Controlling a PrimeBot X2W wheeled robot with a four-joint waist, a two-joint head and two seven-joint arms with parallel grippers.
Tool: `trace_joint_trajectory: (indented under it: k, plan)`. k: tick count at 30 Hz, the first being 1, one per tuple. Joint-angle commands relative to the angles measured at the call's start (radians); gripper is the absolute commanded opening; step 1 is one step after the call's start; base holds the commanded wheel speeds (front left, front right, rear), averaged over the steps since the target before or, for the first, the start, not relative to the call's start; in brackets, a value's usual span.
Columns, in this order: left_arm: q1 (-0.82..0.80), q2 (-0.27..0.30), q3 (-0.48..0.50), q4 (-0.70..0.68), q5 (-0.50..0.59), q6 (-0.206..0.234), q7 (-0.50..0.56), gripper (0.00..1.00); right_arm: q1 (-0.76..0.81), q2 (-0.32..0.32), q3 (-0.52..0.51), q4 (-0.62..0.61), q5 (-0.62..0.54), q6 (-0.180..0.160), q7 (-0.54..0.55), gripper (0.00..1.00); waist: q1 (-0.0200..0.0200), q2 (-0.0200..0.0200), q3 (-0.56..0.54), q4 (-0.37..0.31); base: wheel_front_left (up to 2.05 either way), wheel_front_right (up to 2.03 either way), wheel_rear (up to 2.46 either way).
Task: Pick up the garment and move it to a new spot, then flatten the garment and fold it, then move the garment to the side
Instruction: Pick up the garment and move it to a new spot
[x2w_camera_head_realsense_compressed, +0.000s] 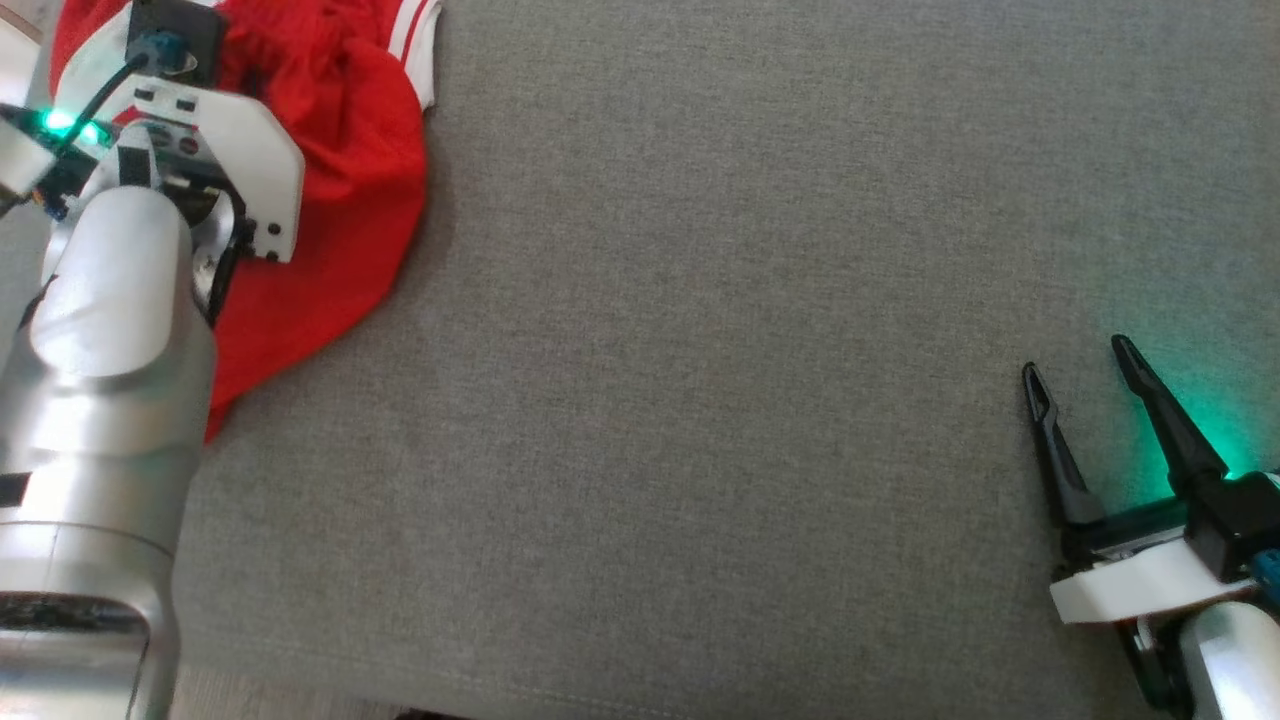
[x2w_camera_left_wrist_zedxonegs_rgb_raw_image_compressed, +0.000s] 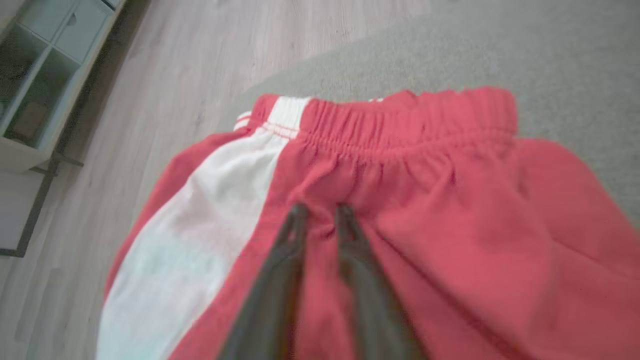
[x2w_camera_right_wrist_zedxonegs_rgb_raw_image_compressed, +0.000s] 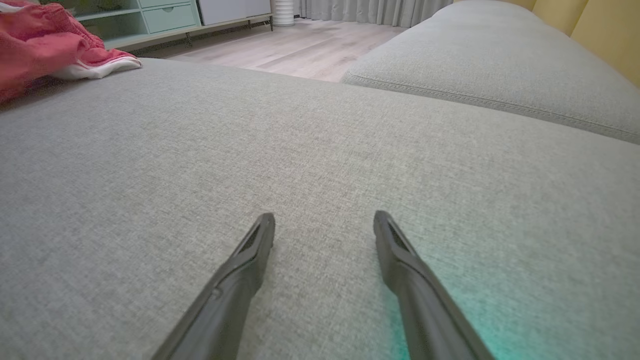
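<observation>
The task looks to be already under way. The garment (x2w_camera_head_realsense_compressed: 340, 200), a pair of red shorts with a white stripe (x2w_camera_left_wrist_zedxonegs_rgb_raw_image_compressed: 210, 210) down the side, lies crumpled at the far left corner of the grey sofa seat (x2w_camera_head_realsense_compressed: 700, 350), close to the edge where the wooden floor (x2w_camera_left_wrist_zedxonegs_rgb_raw_image_compressed: 200, 60) begins. The left gripper (x2w_camera_left_wrist_zedxonegs_rgb_raw_image_compressed: 321, 212) is down on it, just below the gathered waistband (x2w_camera_left_wrist_zedxonegs_rgb_raw_image_compressed: 400, 117). Its fingers (x2w_camera_left_wrist_zedxonegs_rgb_raw_image_compressed: 280, 260) stand nearly together with a ridge of red cloth pinched up between them, so I judge a later grasp is closing (the blur in the left wrist view leaves the firmness of the hold uncertain). The cloth around the fingertips appears to rest on the seat, so the lift is not yet under way as far as I can tell. The right gripper (x2w_camera_head_realsense_compressed: 1077, 360) hovers low over bare seat well apart from the garment, at the near right, its fingers spread wide and holding nothing. Everything remains to do: carrying the shorts to a new spot, most likely the broad open middle of the seat, then spreading them flat, folding them, and moving them aside.
</observation>
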Motion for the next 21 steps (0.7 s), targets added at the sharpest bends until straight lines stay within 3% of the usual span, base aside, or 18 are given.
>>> trace_joint_trajectory:
  k: [1,12,21]
  plan:
    - [-0.060,0.061,0.021,-0.027,0.013,0.008,-0.031,0.00,0.000,-0.018,0.014,-0.010,0.004,0.007,-0.006,1.00,-0.0002,0.0001,-0.007,0.003,0.00,0.00,0.00]
    - [-0.175,0.051,-0.037,-0.055,0.029,-0.018,-0.315,0.00,-0.017,0.066,0.070,0.050,0.017,0.007,-0.006,1.00,-0.0002,0.0001,-0.180,-0.029,0.00,0.00,0.00]
    - [-0.223,0.039,-0.109,-0.114,-0.013,-0.055,-0.323,0.00,0.000,0.156,0.085,0.099,0.024,0.007,-0.006,1.00,-0.0002,0.0001,-0.350,-0.152,0.00,0.00,0.00]
